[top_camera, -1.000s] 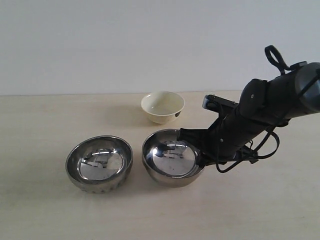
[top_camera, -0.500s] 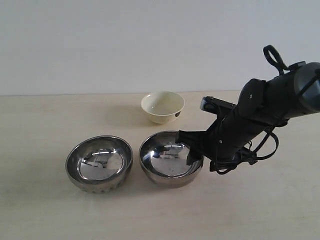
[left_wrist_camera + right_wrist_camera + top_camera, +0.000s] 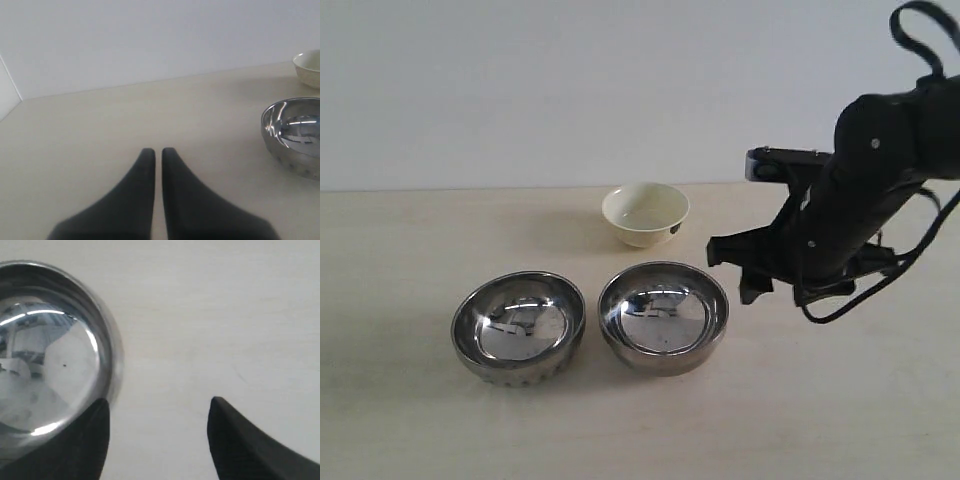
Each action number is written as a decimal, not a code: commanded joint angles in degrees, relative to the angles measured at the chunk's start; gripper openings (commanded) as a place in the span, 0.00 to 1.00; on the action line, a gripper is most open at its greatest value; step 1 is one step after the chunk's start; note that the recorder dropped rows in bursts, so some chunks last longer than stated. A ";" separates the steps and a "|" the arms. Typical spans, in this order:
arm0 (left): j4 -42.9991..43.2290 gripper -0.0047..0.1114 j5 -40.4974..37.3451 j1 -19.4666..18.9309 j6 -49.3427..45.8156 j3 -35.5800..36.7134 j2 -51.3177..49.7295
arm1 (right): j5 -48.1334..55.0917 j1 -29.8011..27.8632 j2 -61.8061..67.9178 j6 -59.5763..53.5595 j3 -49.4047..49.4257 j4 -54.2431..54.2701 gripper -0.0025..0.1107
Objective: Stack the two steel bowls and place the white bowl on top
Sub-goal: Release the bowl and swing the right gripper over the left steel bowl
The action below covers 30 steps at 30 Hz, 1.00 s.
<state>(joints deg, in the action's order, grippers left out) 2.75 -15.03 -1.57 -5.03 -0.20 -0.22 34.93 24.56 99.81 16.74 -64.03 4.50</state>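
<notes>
The ribbed steel bowl [image 3: 518,325] and the smooth steel bowl [image 3: 663,315] sit side by side on the table, both upright and nearly touching. Behind them stands the white bowl [image 3: 646,212], with a dark mark on its side. My right gripper [image 3: 732,270] hovers open just right of the smooth bowl, above its rim and holding nothing. In the right wrist view the smooth bowl [image 3: 50,360] lies beside the open gripper [image 3: 157,407]. My left gripper [image 3: 156,151] is shut and empty over bare table, with the ribbed bowl [image 3: 295,135] and the white bowl [image 3: 309,67] off to one side.
The pale wooden table [image 3: 400,240] runs back to a plain white wall. The right arm's black cables [image 3: 860,290] hang near the table to the right of the bowls.
My right gripper has let go of the smooth bowl's rim, then risen and drawn back to the right. The bowl shifted slightly left and now sits level.
</notes>
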 commanded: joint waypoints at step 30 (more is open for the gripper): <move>-0.39 0.07 0.45 -0.17 0.56 0.20 0.22 | 7.86 31.08 1.56 -19.03 -14.60 -12.35 0.49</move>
<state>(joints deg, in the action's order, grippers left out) 2.75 -15.03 -1.57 -5.03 -0.20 -0.22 41.50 54.10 99.40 -0.92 -76.04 -7.36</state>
